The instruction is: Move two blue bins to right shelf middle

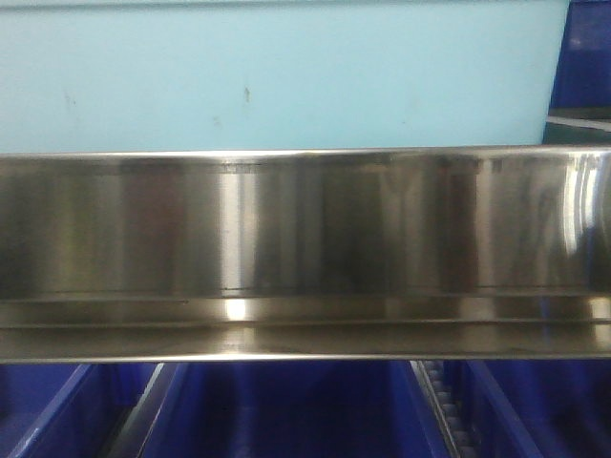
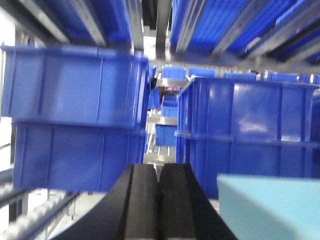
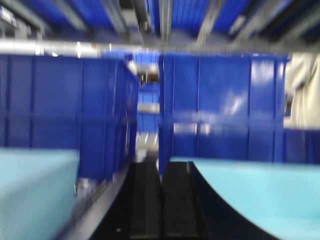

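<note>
In the front view a brushed steel shelf rail [image 1: 305, 253] fills the middle, with blue bins [image 1: 286, 410] below it. No gripper shows there. In the left wrist view my left gripper [image 2: 158, 172] is shut and empty, pointing at the gap between two stacked blue bins [image 2: 75, 115] on the left and a stack of blue bins [image 2: 245, 135] on the right. In the blurred right wrist view my right gripper [image 3: 161, 170] is shut and empty, pointing between a blue bin [image 3: 65, 115] on the left and a blue bin [image 3: 220, 107] on the right.
A light blue wall or panel [image 1: 277, 76] stands above the rail. Light blue blocks sit close by the grippers [image 2: 270, 207] [image 3: 245, 190] [image 3: 35, 190]. Shelf rails with rollers [image 2: 30, 215] and more blue bins [image 2: 165, 137] lie behind and overhead.
</note>
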Controlling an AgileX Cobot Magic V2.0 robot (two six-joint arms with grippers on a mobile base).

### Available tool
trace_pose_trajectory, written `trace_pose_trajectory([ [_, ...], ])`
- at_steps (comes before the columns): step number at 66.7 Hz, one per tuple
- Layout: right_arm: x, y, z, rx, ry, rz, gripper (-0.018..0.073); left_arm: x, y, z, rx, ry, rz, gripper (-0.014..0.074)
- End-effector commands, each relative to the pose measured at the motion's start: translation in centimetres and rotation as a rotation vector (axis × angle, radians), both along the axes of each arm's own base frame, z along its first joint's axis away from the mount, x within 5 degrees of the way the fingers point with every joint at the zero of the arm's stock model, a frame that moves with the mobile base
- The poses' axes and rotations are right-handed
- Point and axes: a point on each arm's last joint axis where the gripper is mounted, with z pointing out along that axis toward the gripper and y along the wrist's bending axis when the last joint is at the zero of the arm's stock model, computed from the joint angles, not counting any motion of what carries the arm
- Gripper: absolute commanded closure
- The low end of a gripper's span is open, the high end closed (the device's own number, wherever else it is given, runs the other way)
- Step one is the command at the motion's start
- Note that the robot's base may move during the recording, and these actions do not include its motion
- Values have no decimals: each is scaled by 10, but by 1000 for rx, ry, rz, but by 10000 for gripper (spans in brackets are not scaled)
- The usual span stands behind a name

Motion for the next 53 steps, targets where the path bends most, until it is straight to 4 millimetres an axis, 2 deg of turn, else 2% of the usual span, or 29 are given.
trace_pose_trajectory([
  [1,-7,0,21,-11,21,3,721,-6,0,23,-6,50,-5,699],
  [6,-8,0,38,-16,65,7,697,-5,0,39,-8,142,-1,629],
  [11,-5,1,46,-18,90,8,577,1,1,53,-9,213,1,512],
  [21,8,2,45,-22,151,9,176,20,0,70,-23,304,-5,238],
  [27,14,2,44,-24,180,9,-19,33,0,76,-37,343,-12,108],
  [31,16,2,45,-25,171,7,-10,37,0,81,-37,345,-15,36],
  [36,18,2,50,-22,141,5,-10,41,-2,87,-34,341,-35,-8],
  [42,21,2,58,-18,153,10,-10,43,-6,96,-24,361,-87,-5],
  [53,40,6,76,-30,289,32,-10,64,-18,110,3,469,-185,-5],
])
